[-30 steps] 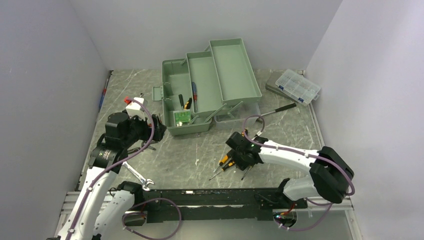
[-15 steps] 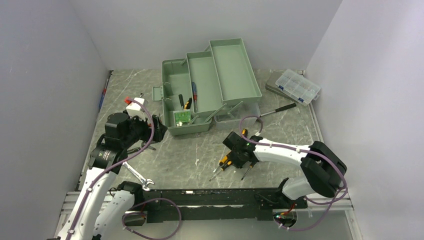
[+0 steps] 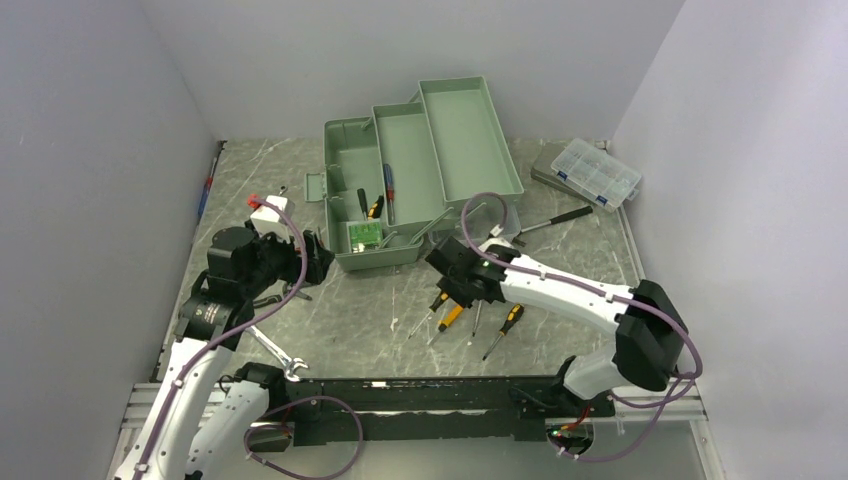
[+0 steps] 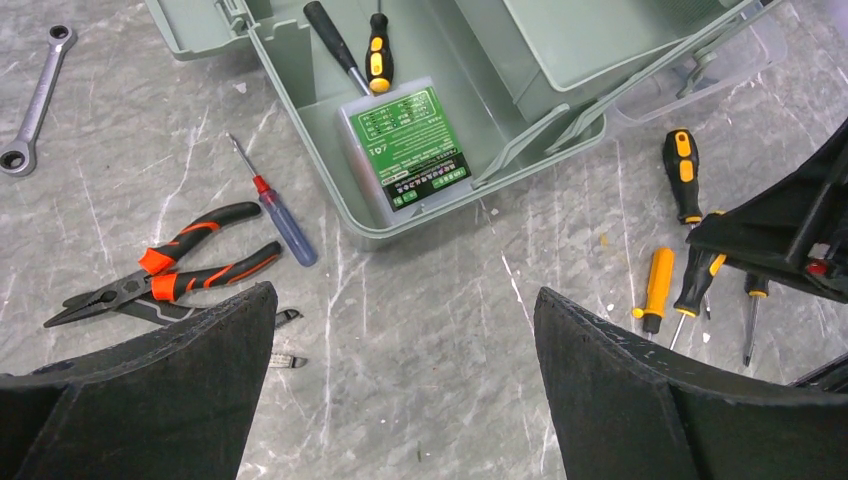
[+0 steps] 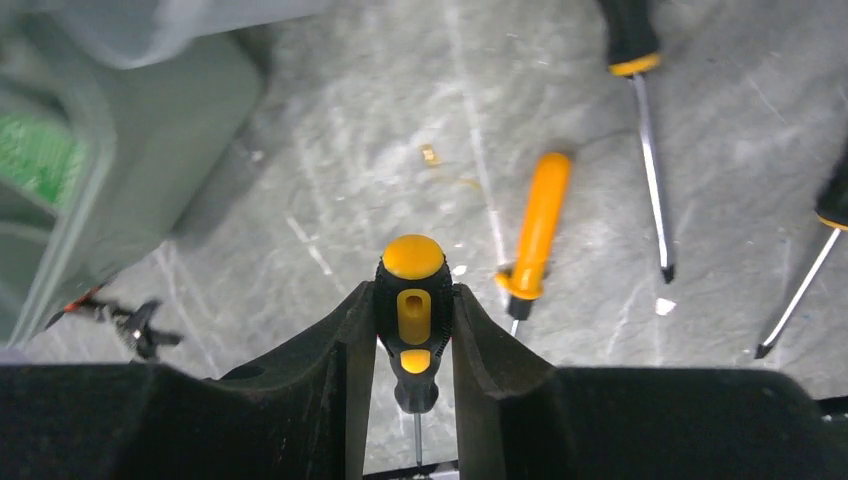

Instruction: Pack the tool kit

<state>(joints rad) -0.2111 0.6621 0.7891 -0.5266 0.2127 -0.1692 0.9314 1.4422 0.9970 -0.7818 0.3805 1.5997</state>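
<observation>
The sage-green toolbox [image 3: 347,165] stands open at the far middle of the table [image 3: 400,310], its two trays [image 3: 465,140] folded out to the right. Its base holds only a green-labelled case [image 4: 405,150] at the near end, a black-handled screwdriver [image 4: 330,40] and a short yellow-and-black one [image 4: 377,55]; a blue-and-red driver [image 3: 388,195] lies in the first tray, and the other tray looks bare.

Just near of the box's right corner, the right gripper [image 3: 447,290] is clamped narrowly on the handle of a black-and-yellow screwdriver [image 5: 413,262], its shaft pointing towards the near edge; whether it hangs clear of the table I cannot tell.

Beside it on the table lie an orange-handled screwdriver [image 5: 538,225] and two more drivers [image 3: 512,318]. A long black-handled tool [image 3: 555,218] lies to the right of the box, with the clear organizer box [image 3: 595,172] beyond it at the far right.

To the left of the box lie the pliers [image 4: 170,275], a small blue-handled screwdriver [image 4: 280,215] and a ratchet wrench [image 4: 35,100]; a spanner [image 3: 278,352] lies at the near left. The left gripper [image 4: 400,300] hovers there with its jaws spread wide, holding nothing.

I judge the packing well short of half done: four items are in, one is in hand, and about nine are loose; the trays and lid are yet to be closed.
</observation>
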